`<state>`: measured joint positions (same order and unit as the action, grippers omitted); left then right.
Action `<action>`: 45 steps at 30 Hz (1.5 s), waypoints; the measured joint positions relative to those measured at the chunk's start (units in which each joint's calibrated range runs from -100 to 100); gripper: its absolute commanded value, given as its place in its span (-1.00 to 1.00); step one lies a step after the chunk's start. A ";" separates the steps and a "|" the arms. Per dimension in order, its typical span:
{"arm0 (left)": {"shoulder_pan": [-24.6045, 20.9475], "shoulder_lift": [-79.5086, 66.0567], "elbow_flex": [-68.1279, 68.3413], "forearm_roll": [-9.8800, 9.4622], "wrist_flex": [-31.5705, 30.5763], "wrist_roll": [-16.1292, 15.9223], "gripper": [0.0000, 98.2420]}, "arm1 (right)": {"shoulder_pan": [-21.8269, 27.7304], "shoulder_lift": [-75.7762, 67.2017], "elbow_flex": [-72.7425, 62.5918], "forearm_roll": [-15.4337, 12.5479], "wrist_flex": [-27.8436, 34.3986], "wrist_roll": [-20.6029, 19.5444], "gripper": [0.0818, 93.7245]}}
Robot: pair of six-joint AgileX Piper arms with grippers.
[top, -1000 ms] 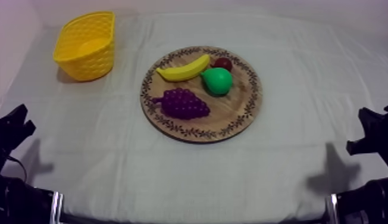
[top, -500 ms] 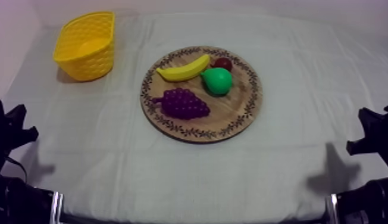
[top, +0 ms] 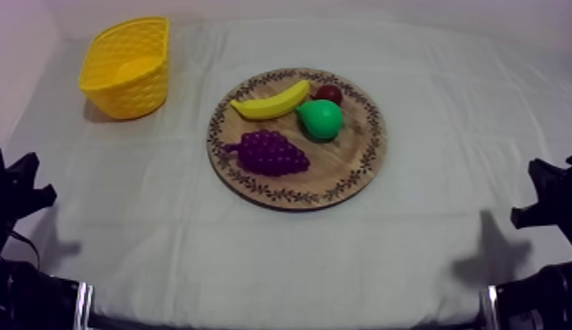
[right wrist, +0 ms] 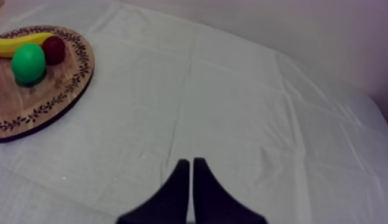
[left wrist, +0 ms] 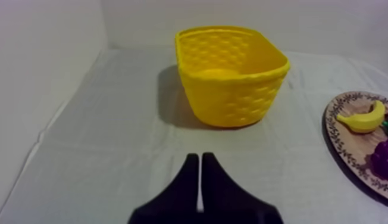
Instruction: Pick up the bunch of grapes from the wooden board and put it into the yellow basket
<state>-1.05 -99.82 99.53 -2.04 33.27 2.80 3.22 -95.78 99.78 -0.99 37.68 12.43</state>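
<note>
While the bunch of grapes (top: pixel 270 152) lies on the wooden board (top: pixel 351 171), near the banana (top: pixel 272 101) and the pear (top: pixel 320 118), my left pincer (left wrist: pixel 200 159) is clenched on nothing (pressed together into a narrow wedge) and faces the yellow basket (left wrist: pixel 232 77). My right pincer (right wrist: pixel 191 162) is clenched empty too, over the bare table (right wrist: pixel 244 89). The basket stands well apart from the board, at the table's far left.

Grapes (top: pixel 272 152) on board (top: pixel 360 167), basket (top: pixel 127 66) far left

Top view slants down over the whole table (top: pixel 167 228); both low wrist views share the wooden board (right wrist: pixel 47 98).
</note>
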 measured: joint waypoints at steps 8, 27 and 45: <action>1.17 2.31 -1.48 0.10 -3.22 1.23 -1.00 | 0.00 0.00 0.00 0.00 -0.07 0.00 -0.99; 5.89 20.03 -21.60 -0.31 -4.85 -0.57 -1.00 | 0.00 0.00 0.00 0.00 -0.07 0.00 -0.99; 13.91 40.08 -43.41 -0.57 1.73 -3.77 -1.00 | 0.00 0.00 0.00 0.00 -0.07 0.00 -0.99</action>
<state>12.86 -59.74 56.12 -2.60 35.00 -0.97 3.22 -95.78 99.78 -0.99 37.61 12.43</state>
